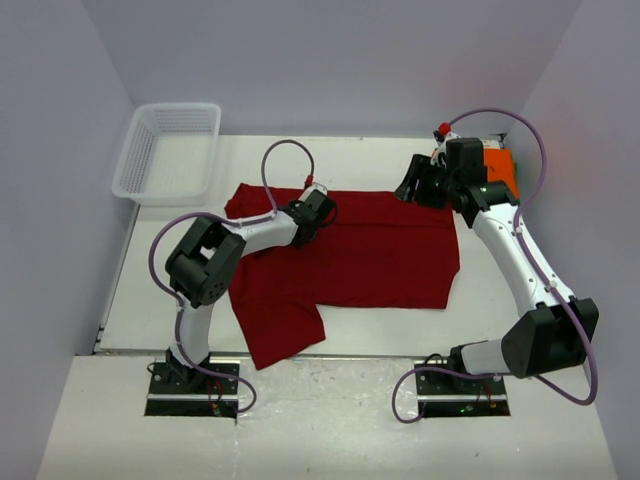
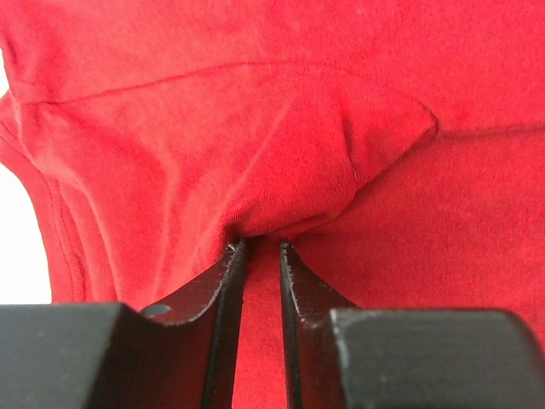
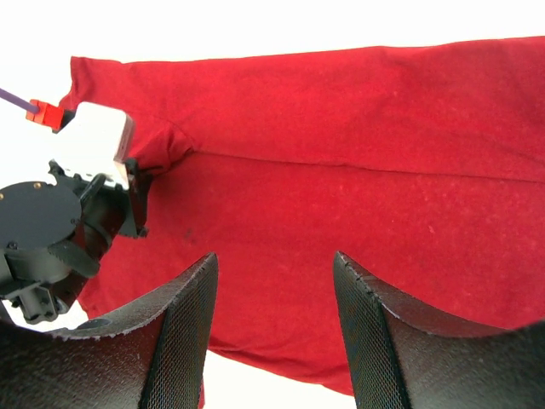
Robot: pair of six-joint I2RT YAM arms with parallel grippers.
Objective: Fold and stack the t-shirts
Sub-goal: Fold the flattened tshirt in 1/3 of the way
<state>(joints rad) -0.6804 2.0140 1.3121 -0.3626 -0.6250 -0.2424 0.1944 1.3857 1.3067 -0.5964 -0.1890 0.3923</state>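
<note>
Dark red t-shirt (image 1: 380,250) lies flat, fold apparently starting. Left jaws pinch its cloth; right jaws apart, empty. Next, probably: lift, fold over.

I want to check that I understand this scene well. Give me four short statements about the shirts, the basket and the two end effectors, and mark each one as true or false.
1. The dark red t-shirt lies inside the white basket. False: it lies spread out on the table, and the basket stands at the far left corner.
2. The left end effector pinches a fold of the dark red t-shirt. True.
3. The right end effector holds the orange t-shirt. False: its jaws are open and hold nothing, near the far edge of the dark red t-shirt.
4. The orange t-shirt lies at the far right of the table. True.
</note>
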